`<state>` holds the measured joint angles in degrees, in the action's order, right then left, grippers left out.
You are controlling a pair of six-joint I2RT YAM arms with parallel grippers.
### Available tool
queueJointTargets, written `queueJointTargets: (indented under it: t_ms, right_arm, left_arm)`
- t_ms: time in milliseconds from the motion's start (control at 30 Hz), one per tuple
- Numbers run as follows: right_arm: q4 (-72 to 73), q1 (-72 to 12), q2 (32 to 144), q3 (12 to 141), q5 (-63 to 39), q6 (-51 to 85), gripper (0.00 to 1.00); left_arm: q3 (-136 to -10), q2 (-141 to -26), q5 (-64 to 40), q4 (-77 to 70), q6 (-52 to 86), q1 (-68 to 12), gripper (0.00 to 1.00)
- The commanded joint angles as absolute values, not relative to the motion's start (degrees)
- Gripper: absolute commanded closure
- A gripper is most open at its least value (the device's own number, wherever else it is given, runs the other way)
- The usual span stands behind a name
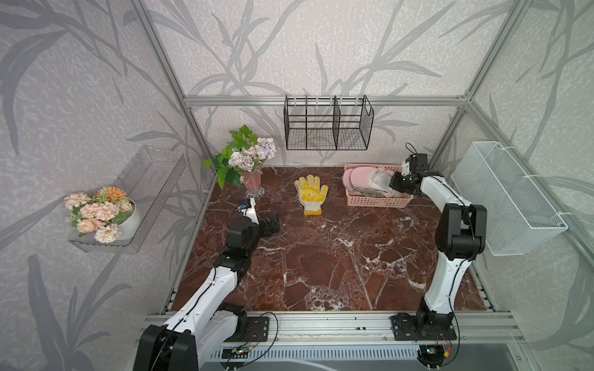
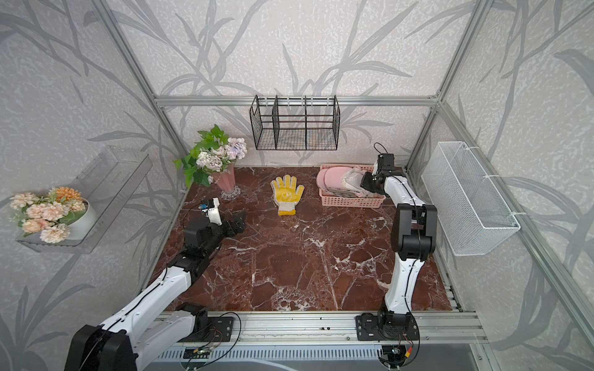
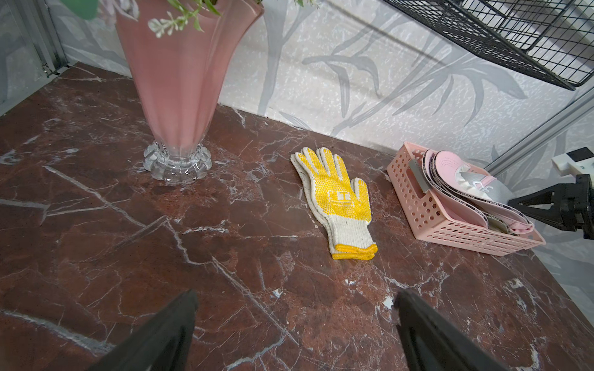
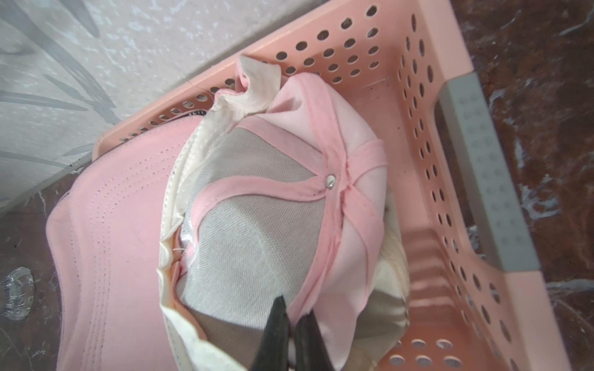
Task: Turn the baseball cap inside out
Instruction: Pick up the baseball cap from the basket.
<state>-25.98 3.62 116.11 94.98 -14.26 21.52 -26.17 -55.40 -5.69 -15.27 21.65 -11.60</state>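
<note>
The pink baseball cap point(image 4: 257, 208) lies in a pink perforated basket point(image 4: 418, 96) at the back right of the table, seen in both top views point(image 1: 366, 181) point(image 2: 337, 180). Its crown shows grey-white mesh panels and pink seam tapes that meet at a metal rivet. The brim points toward the table's middle. My right gripper point(image 4: 294, 308) is shut on a fold of the crown's fabric beside a pink seam, and it reaches over the basket's right end point(image 1: 392, 184). My left gripper point(image 3: 295, 295) hangs open over bare marble at the left point(image 1: 274, 221), holding nothing.
A yellow and white work glove point(image 1: 311, 192) lies flat at the back middle. A pink vase of flowers point(image 1: 252, 183) stands at the back left. A black wire rack point(image 1: 328, 128) hangs on the back wall, and a white mesh basket point(image 1: 508, 199) on the right wall.
</note>
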Motion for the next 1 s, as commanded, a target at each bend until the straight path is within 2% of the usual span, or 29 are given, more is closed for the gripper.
queueJointTargets:
  t_ms: [0,300,467,767,967]
  right_arm:
    - [-26.4,3.7,108.6,96.5,-15.6,21.8,1.0]
    - [-32.7,3.4,101.3,101.1,-21.1,21.6,1.0]
    - [-35.8,2.2,98.0,101.8,-24.3,21.7,1.0]
    - [-39.2,-2.6,89.4,96.1,-28.8,21.2,1.0]
    - [-39.6,-8.1,84.8,91.2,-29.7,22.1,1.0]
  left_arm:
    - [-27.9,-54.6,-7.1,-17.4,21.0,-12.1,0.0]
    - [-29.8,-55.4,-7.1,-24.8,12.8,-19.9,0.0]
    - [-32.6,-59.4,-13.7,-28.2,5.3,-25.8,0.0]
    - [-37.3,-68.8,-21.6,-33.2,-4.4,-36.2,0.0]
    - [-37.7,-75.1,-17.9,-41.5,-8.6,-39.5,0.0]
